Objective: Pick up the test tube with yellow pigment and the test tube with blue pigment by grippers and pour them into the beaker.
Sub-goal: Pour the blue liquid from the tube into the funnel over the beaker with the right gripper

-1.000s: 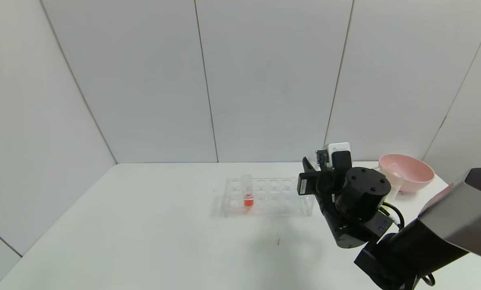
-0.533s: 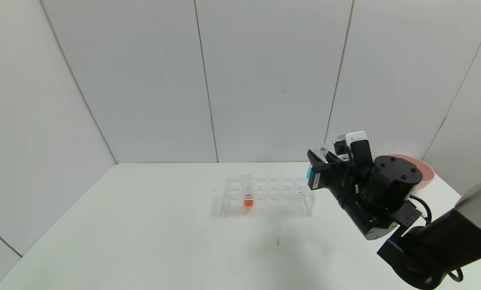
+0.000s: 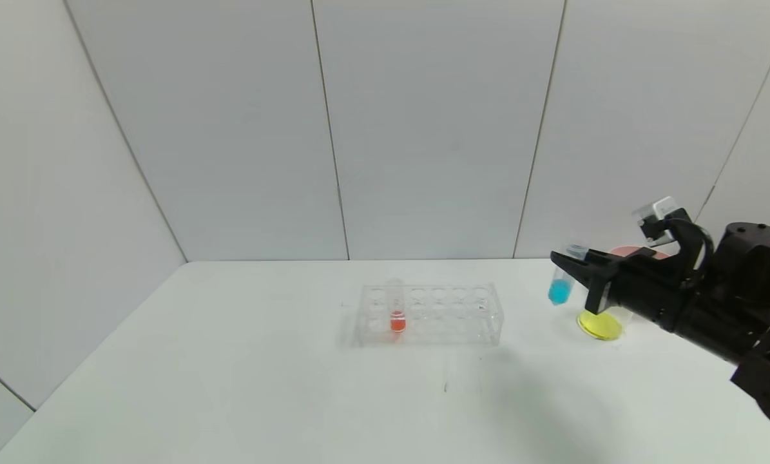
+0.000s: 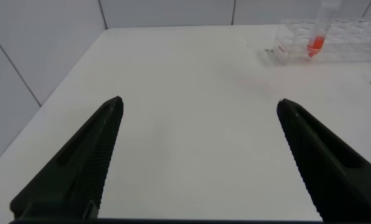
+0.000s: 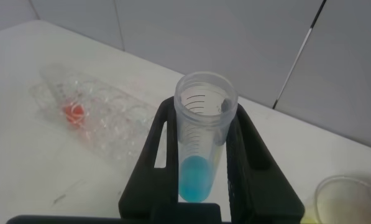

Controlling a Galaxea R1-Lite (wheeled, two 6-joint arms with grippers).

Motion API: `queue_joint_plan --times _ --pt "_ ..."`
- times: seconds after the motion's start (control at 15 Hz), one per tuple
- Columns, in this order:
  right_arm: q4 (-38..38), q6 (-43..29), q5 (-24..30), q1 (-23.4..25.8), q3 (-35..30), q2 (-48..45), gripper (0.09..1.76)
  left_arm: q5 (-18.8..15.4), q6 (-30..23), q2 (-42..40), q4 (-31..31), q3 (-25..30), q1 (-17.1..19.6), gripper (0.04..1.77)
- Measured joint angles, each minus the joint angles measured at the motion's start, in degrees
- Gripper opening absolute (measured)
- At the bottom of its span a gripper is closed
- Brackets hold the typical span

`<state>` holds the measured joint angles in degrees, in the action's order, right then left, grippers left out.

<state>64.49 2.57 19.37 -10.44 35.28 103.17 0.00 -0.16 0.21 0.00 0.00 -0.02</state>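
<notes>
My right gripper (image 3: 568, 265) is shut on the test tube with blue pigment (image 3: 560, 283) and holds it upright above the table, to the right of the rack and just left of the beaker (image 3: 602, 322). The beaker holds yellow liquid at its bottom. In the right wrist view the tube (image 5: 201, 149) sits between the two black fingers (image 5: 157, 155), blue liquid at its round bottom, with the beaker's rim (image 5: 347, 199) beside it. The test tube with yellow pigment is out of view. My left gripper (image 4: 199, 106) is open and empty over bare table, far from the rack.
A clear tube rack (image 3: 428, 314) stands mid-table with one tube of orange-red liquid (image 3: 396, 309) in it. A pink bowl (image 3: 636, 252) sits behind my right arm near the back wall. The table's left edge (image 4: 42, 106) runs near my left gripper.
My right gripper has moved right and away from the rack, carrying the blue tube to just left of the beaker. The beaker with yellow liquid is now uncovered.
</notes>
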Motion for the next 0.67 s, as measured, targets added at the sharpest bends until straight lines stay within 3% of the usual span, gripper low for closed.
queue_joint_plan --times 0.27,0.47,0.67 --pt "-16.3 0.3 19.7 13.8 3.0 -7.0 0.5 0.0 0.0 0.0 0.0 0.0 0.0 1.76" --pt "-25.7 3.8 25.4 22.0 8.4 -8.3 0.5 0.0 0.0 0.0 0.0 0.0 0.0 1.76" --pt "-38.3 14.8 28.7 28.5 15.2 -6.9 0.5 0.0 0.0 0.0 0.0 0.0 0.0 1.76"
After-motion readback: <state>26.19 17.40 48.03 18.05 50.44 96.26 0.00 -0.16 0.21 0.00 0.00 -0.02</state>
